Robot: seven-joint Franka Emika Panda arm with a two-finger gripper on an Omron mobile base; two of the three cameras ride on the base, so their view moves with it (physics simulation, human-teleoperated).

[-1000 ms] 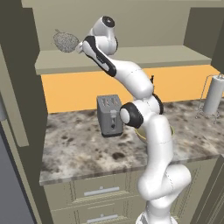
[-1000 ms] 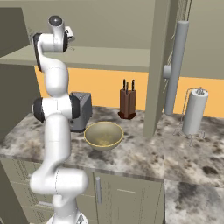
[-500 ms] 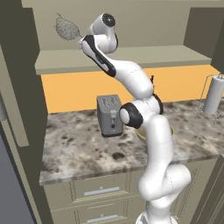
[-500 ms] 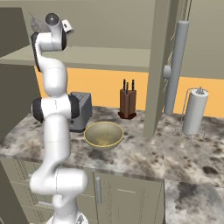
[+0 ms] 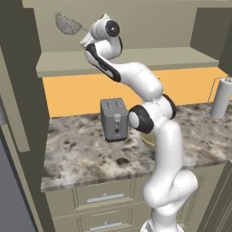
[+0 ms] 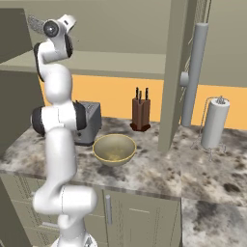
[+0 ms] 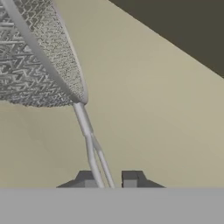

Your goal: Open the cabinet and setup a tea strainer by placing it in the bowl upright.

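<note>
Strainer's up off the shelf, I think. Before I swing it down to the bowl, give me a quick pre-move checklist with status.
1. Grip: gripper closed on the tea strainer handle, which runs between the fingertips in the hand view: ok.
2. Strainer off the cabinet shelf: left base view shows it in the air above the shelf: ok.
3. Bowl upright on the counter and nothing in it: ok.
4. Descent path: toaster sits close beside the bowl; open cabinet door hangs to the other side: cannot tell the clearance.
5. Grip firm enough for the swing: cannot tell.
</note>
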